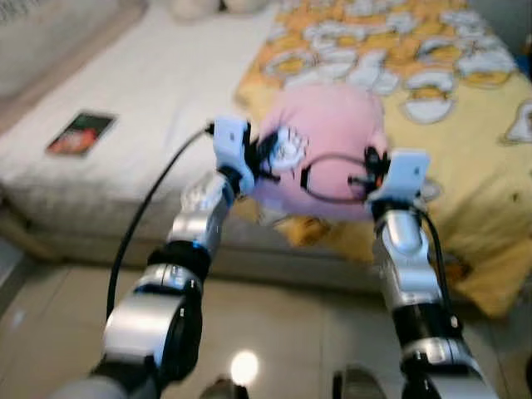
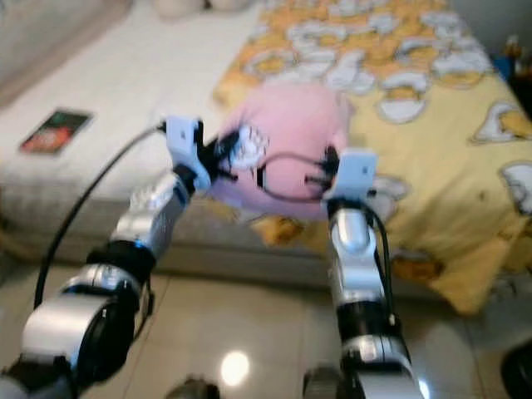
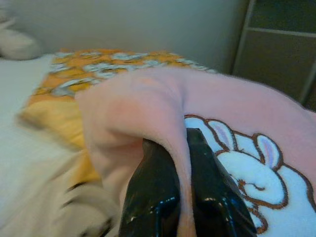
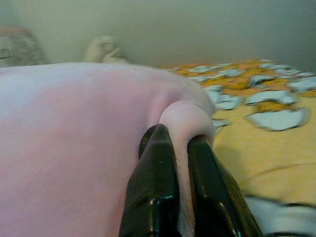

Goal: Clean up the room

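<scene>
Left end effector [image 3: 180, 148] pinching pink pillow [image 1: 332, 137], right end effector [image 4: 180, 143] likewise clamped

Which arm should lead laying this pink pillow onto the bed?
Probably left. Both claws, left and right, pinch folds of the pillow, but the left hangs beside the bare white sheet; the right is over the yellow blanket.

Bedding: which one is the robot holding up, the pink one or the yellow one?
The pink pillow with the white bunny, pinched by the left gripper and right gripper. The yellow blanket lies on the bed.
</scene>
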Tool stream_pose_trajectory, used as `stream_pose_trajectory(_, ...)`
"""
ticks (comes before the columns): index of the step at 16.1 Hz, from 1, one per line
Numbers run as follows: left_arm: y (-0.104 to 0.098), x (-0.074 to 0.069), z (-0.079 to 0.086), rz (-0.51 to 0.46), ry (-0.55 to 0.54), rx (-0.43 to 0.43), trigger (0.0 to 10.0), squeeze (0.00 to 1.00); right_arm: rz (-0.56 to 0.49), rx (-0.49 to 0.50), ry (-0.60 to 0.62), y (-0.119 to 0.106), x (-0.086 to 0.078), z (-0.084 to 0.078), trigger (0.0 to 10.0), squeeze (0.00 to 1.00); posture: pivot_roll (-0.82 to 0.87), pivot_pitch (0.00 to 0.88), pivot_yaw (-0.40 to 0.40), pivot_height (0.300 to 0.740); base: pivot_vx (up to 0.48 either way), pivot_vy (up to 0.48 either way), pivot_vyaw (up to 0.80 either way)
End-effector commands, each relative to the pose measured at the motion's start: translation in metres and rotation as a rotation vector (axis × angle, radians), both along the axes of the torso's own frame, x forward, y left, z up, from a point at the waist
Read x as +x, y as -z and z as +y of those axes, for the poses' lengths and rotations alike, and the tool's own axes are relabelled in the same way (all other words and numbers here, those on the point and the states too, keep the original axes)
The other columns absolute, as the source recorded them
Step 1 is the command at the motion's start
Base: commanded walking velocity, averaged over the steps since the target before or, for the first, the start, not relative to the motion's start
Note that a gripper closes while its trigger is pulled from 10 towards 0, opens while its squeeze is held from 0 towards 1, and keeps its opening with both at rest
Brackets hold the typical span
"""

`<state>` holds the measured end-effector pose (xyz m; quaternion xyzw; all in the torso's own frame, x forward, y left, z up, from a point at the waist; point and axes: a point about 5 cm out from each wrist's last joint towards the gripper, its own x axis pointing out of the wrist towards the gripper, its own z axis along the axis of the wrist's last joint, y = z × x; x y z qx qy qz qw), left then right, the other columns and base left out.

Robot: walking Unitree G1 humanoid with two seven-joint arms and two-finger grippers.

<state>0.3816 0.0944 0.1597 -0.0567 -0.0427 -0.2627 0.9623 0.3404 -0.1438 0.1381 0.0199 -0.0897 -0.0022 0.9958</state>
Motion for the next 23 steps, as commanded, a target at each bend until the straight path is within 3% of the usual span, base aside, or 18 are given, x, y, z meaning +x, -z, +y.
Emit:
stream_pose_trajectory(1,-0.010,0.003,0.011,-0.052,-0.053,0.006,10.0,0.00,-0.028,-0.013,-0.027,-0.008,0.003,0.007,10.0,0.00,-0.23,0.000,0.127,0.719,0.000,0.480,0.00)
stream_pose_trajectory(3,-0.003,0.002,0.013,-0.054,-0.086,0.131,10.0,0.00,-0.023,-0.020,-0.034,-0.006,0.002,0.007,10.0,0.00,-0.23,0.000,0.125,0.719,0.000,0.240,0.00)
stream_pose_trajectory(8,-0.005,0.003,0.021,-0.038,-0.161,0.003,10.0,0.00,0.003,-0.054,-0.060,0.000,-0.001,0.010,10.0,0.00,-0.22,0.000,0.108,0.719,0.277,0.000,0.00)
stream_pose_trajectory(12,-0.004,0.001,0.012,-0.055,-0.141,0.030,10.0,0.00,0.038,-0.080,-0.063,0.004,0.000,0.002,10.0,0.00,-0.23,0.000,0.091,0.719,0.480,0.000,0.45)
stream_pose_trajectory(15,-0.006,0.002,0.012,-0.060,-0.135,0.039,10.0,0.00,0.030,-0.072,-0.073,0.003,0.001,0.005,10.0,0.00,-0.22,0.000,0.088,0.719,0.480,0.000,0.00)
stream_pose_trajectory(23,-0.017,0.009,0.027,-0.072,-0.192,0.025,10.0,0.00,0.033,-0.077,-0.096,0.005,0.001,0.011,10.0,0.00,-0.22,0.000,0.090,0.719,0.477,0.000,0.00)
